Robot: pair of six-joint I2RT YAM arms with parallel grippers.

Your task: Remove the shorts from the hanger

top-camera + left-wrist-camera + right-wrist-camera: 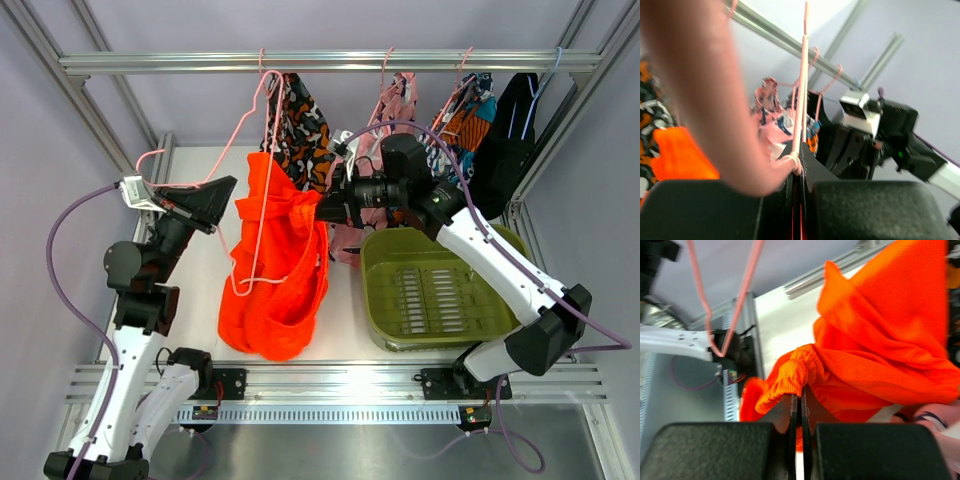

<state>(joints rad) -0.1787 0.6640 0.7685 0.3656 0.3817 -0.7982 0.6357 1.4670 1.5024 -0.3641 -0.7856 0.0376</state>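
While our left gripper is clamping the thin pink wire hanger, our right gripper is pinching the bright orange fabric shorts, already off it.

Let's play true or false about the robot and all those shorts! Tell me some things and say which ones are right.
1. The right arm's fingers pinch the orange shorts. True.
2. The left arm's fingers are wide open with nothing in them. False: they are shut on the pink hanger.
3. The green bin is stuffed with shorts. False: no shorts lie in it.
4. The black shorts hang from the rail. True.
5. The camouflage shorts lie flat on the table. False: they hang from the rail.
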